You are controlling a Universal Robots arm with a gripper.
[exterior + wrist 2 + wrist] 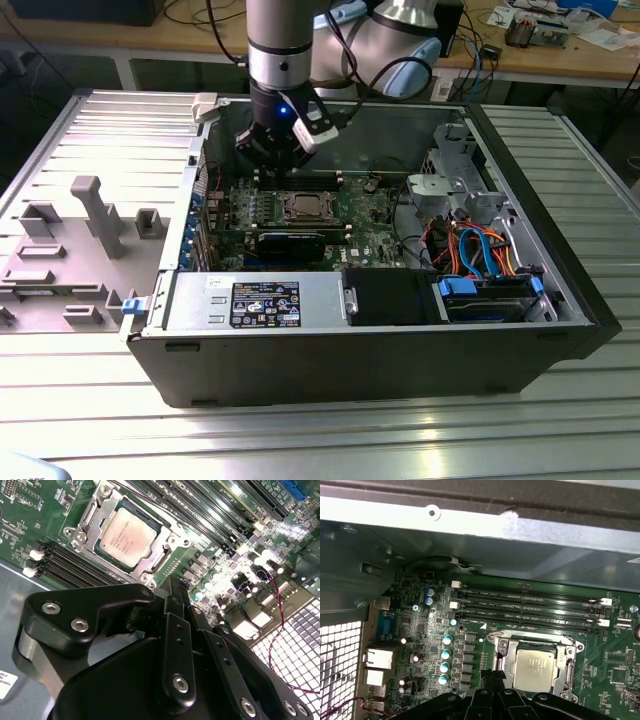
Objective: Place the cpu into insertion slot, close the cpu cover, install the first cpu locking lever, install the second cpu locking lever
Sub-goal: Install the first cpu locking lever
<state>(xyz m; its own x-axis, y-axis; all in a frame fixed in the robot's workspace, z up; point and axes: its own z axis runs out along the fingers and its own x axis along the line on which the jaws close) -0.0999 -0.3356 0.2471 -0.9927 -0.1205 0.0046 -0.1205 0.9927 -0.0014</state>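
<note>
Hand: the black robot hand (272,150) hangs from the silver arm in the upper middle of the exterior view, lowered into the open computer case (560,290) above the back edge of the green circuit board (370,215). In the second wrist view its black fingers (172,630) lie close together, tips almost meeting, with nothing between them; they point at the near edge of the socket without touching it.
Cpu: the small flat square chip with a silver-grey metal top, the cpu (126,536), lies flat in its seat, in the upper left of the second wrist view and the lower right of the first wrist view (535,667).
Insertion slot: the dark square socket with a silvery rim, the insertion slot (107,562), surrounds the chip on all sides.
Cpu cover: the thin silvery metal frame plate, the cpu cover (570,652), lies down flat around the chip, whose top shows through the cut-out centre.
Locking levers: I cannot tell how they stand.
Memory slots: long black memory slots (530,607) run just beside the socket.
Surface: the ribbed grey metal surface (300,440) carries the case; grey plastic fixtures (95,215) stand at the left of the exterior view.
</note>
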